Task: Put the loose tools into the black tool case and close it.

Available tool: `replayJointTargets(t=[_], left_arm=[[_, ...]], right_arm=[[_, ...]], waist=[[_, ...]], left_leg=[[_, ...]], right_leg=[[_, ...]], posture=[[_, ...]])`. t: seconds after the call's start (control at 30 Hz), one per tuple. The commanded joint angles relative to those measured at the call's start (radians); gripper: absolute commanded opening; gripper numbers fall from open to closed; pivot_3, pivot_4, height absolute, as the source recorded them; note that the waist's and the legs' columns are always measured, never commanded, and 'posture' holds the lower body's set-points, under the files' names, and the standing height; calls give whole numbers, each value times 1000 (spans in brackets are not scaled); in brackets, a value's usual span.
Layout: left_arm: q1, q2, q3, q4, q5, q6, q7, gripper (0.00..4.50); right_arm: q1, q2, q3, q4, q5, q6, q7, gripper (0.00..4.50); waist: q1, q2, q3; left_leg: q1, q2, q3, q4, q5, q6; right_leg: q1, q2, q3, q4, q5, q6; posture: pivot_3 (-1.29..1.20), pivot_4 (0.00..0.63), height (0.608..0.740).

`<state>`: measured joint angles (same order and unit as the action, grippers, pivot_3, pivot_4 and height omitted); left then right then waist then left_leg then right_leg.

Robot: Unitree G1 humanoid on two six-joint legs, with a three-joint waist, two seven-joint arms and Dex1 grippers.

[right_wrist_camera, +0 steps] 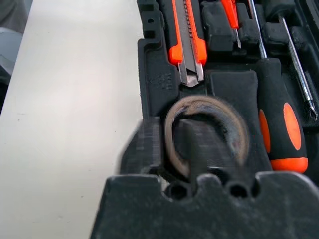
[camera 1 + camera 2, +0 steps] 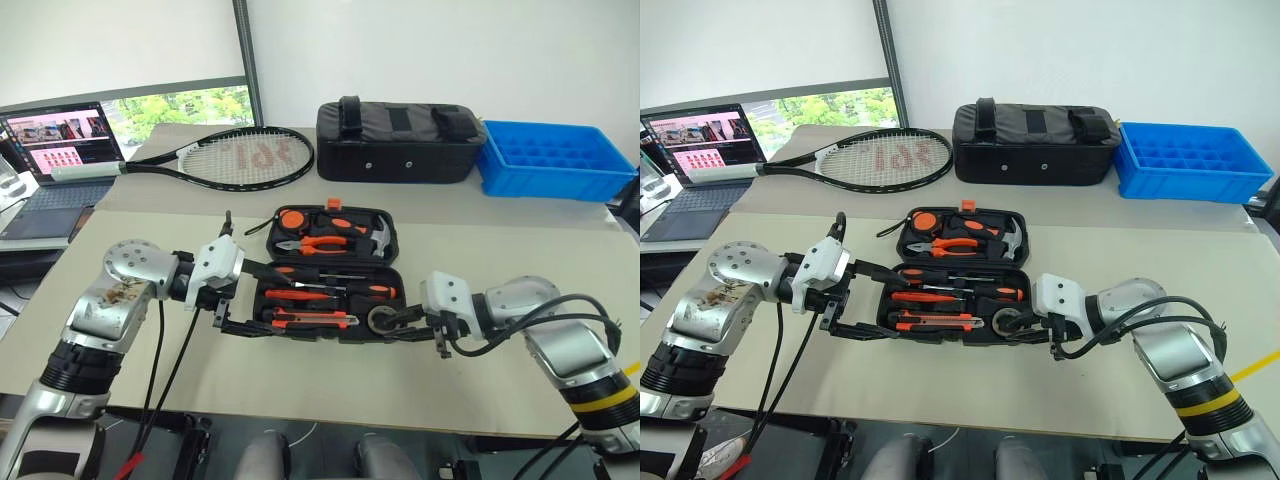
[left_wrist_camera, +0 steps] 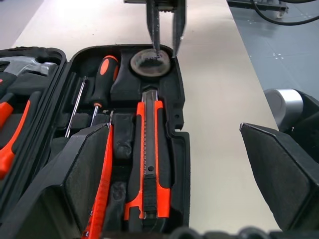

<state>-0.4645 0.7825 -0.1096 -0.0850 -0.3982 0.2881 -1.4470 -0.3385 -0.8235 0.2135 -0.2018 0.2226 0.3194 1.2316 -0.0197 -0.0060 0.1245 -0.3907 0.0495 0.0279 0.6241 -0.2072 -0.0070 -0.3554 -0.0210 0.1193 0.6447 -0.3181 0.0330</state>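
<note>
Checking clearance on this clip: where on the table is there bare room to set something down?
Bare tabletop lies left of the black tool case, below the tennis racket, and right of the case, below the blue tray. The front edge is also bare between the left arm and right arm.

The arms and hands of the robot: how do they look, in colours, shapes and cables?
Both arms are silver-grey metal with rounded joints and white wrist blocks. The left arm has a scuffed, brownish patch on its round joint; the right arm bears a yellow band. Loose black cables run along both. The left hand and the right hand each have two slim black fingers.
</note>
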Motion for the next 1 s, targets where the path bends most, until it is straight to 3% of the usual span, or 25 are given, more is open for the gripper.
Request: replayJointTargets(t=[0.03, 0.13, 0.2, 0.5, 0.73, 0.77, 1.0], left_arm=[[7, 16, 45, -4, -25, 3, 12, 4500], [-2, -3, 71, 47, -32, 14, 45, 4500], [-27, -38, 96, 117, -34, 16, 97, 4500], [-282, -202, 170, 640, 0, 152, 365, 4500], [-452, -245, 160, 959, 58, 238, 399, 4500], [-472, -253, 159, 995, 64, 241, 395, 4500], [-558, -284, 198, 1169, 83, 216, 427, 4500]], right_arm=[[-46, -14, -75, -17, 64, 32, 11, 2725], [-79, -1, -119, 22, 89, 70, -23, 3935], [-114, 19, -136, 78, 88, 96, -59, 4489], [-379, 243, -254, 532, 131, 407, -367, 4489], [-542, 310, -287, 846, 116, 478, -419, 4489], [-558, 316, -284, 883, 112, 474, -411, 3986], [-618, 351, -300, 1004, 102, 412, -415, 1687]], waist=[[-1, 0, 0], [-1, 0, 0], [0, 0, 0], [-1, -2, 1], [-2, -1, 0], [-2, -1, 0], [-2, 0, 0]], left_leg=[[0, 0, 0, 0, 0, 0], [0, 0, 0, 0, 0, 0], [1, 0, 0, 0, 0, 0], [0, -1, 0, 1, 0, 0], [-2, -1, 0, -2, -1, 2], [-4, -1, 0, -2, -1, 2], [-13, -1, -1, -1, -1, 2]], right_leg=[[0, 0, 0, 0, 0, 0], [0, 0, 0, 0, 0, 0], [0, 0, 0, 0, 0, 0], [-1, 0, 0, 2, 3, -5], [-5, 0, -1, 3, 3, -5], [-7, 0, -2, 3, 3, -5], [-15, 0, -3, 5, 4, -6]], posture=[[0, 150, 708], [0, 150, 708], [0, 150, 708], [0, 150, 708], [0, 150, 708], [0, 150, 708], [0, 150, 708]])
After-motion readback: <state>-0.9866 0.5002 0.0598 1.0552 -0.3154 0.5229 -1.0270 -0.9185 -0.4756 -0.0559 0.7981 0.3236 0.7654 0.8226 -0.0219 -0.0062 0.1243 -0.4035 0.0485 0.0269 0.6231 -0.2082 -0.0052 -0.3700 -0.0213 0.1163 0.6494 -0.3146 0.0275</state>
